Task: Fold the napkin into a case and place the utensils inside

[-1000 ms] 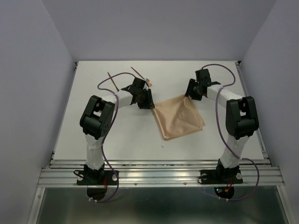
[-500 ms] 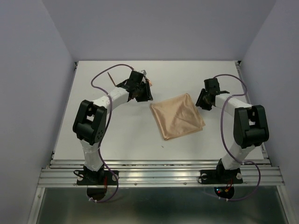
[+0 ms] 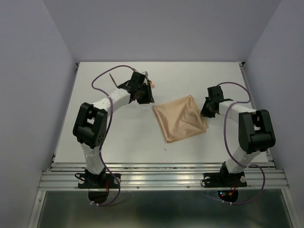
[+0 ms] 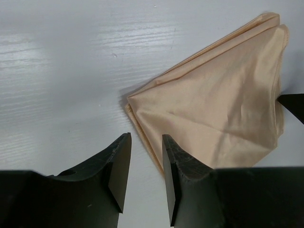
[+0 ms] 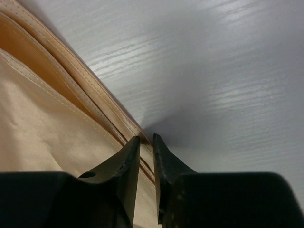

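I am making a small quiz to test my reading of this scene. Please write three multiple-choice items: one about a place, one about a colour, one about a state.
1. Where does the napkin lie?
A. Flat on the table, between the left end effector and the right end effector
B. Hanging over the near edge of the table
C. Draped over one arm

2. What colour is the napkin?
A. Blue
B. Tan
C. Green

3. How does the left end effector stand?
A. Shut on the napkin
B. Shut on a utensil
C. Open, with nothing between its jaws

Answers:
1 A: the top view shows it flat on the table with an end effector at each side.
2 B: every view shows tan cloth.
3 C: the left wrist view shows bare table in the gap.
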Controlling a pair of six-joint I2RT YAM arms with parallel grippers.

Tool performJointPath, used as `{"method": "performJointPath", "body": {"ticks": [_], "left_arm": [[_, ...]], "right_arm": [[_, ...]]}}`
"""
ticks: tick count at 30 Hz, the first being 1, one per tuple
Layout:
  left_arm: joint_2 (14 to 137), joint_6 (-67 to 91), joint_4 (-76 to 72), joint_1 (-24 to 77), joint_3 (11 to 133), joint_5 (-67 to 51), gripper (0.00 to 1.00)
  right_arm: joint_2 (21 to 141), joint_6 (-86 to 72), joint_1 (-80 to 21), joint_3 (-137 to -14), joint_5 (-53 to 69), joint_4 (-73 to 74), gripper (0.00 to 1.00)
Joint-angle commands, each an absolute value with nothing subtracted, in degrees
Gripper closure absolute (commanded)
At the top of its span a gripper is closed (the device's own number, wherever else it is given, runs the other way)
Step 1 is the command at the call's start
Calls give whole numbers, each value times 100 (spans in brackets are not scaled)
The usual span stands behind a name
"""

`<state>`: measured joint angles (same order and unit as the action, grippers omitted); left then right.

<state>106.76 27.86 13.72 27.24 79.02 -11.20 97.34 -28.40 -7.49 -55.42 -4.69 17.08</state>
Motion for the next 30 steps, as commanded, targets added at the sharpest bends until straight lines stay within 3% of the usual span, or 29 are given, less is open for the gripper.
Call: {"method": "performJointPath", "body": {"ticks": [1, 5, 11, 19, 22, 23, 26, 30], "left_arm": [[10345, 2716, 1520, 2751, 8340, -1134, 57], [10397, 2681, 1617, 2900, 8507, -1177, 57], [10661, 2619, 1863, 3436, 9025, -1020, 55], [11494, 2487, 2407, 4218, 10062, -712, 46], [11846, 2514, 2540, 4420, 10528, -659, 46], [11926, 2531, 2557, 4499, 10738, -659, 46], [12251, 2523, 2663, 4666, 11082, -686, 42], [12787, 2461, 3031, 4842, 11863, -607, 42]], "right_arm": [[9554, -2962, -747, -4993, -238, 1618, 83], [9212, -3251, -825, -4352, 156, 1354, 93], [8238, -4015, -1247, -3237, 211, 1117, 98], [7155, -4491, -1380, -2716, 194, 1283, 99], [6918, -4491, -1380, -2899, -182, 1564, 92], [6891, -4413, -1380, -2961, -376, 1643, 83], [7013, -4290, -1380, -3242, -562, 1687, 72], [7523, -4236, -1240, -3612, -545, 1609, 70]]}}
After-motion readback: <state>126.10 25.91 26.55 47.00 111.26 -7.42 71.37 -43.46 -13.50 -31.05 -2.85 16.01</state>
